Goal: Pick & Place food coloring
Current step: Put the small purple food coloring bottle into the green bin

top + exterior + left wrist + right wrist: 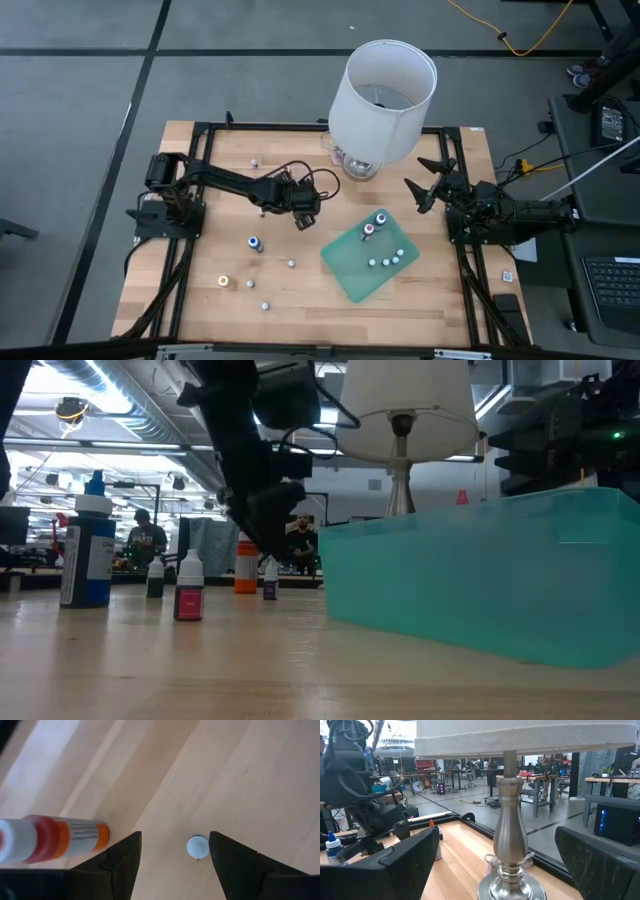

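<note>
My left gripper (305, 218) hangs open over the middle of the table, fingers pointing down. In the left wrist view its fingers (125, 855) stand on either side of a tiny white-topped food coloring bottle (197, 846), seen from above and untouched. The low view shows this bottle (270, 584) upright on the wood below the gripper (265, 525). Another bottle with a white cap and orange label (55, 837) is just beside the left finger. Several more bottles stand in the green bin (350, 275), among them two taller ones (368, 230). My right gripper (430, 185) waits open by the table's right edge.
The white lamp (385, 90) stands at the far middle, its metal base (509, 870) close in front of my right gripper. Loose bottles dot the near-left table: a blue one (255, 243), an orange one (225, 282), small ones (291, 264). People show in the room behind.
</note>
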You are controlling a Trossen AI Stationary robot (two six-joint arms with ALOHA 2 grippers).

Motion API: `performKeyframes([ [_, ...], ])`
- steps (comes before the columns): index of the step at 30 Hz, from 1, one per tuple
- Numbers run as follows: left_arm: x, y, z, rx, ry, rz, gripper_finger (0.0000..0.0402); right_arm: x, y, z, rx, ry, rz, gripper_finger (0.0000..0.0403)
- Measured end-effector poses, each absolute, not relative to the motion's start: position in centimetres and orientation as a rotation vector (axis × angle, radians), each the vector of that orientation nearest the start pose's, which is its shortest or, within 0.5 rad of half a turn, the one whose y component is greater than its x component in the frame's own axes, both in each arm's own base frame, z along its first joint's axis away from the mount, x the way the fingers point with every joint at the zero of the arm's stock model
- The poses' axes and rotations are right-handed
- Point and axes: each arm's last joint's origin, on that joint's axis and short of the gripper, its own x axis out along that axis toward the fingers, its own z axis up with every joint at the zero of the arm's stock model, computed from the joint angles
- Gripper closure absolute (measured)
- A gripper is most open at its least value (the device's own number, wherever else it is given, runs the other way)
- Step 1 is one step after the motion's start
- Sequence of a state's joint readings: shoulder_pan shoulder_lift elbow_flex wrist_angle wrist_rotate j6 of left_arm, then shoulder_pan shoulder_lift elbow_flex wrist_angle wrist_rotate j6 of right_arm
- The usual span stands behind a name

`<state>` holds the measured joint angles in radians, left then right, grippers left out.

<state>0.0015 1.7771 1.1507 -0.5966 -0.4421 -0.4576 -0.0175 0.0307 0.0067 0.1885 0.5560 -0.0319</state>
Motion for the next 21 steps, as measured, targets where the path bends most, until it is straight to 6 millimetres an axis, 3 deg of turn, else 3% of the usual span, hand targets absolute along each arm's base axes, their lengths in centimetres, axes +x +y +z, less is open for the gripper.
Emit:
performKeyframes([
  [11,33.3,1.3,15.9,-0.173,1.09,0.572,0.0177,9.3,-1.7,18.1,0.014,-0.152,-0.575,0.0006],
  [21,33.5,1.3,15.8,-0.173,1.079,0.516,0.0194,9.3,-1.7,18.1,0.013,-0.152,-0.574,0.0006],
])
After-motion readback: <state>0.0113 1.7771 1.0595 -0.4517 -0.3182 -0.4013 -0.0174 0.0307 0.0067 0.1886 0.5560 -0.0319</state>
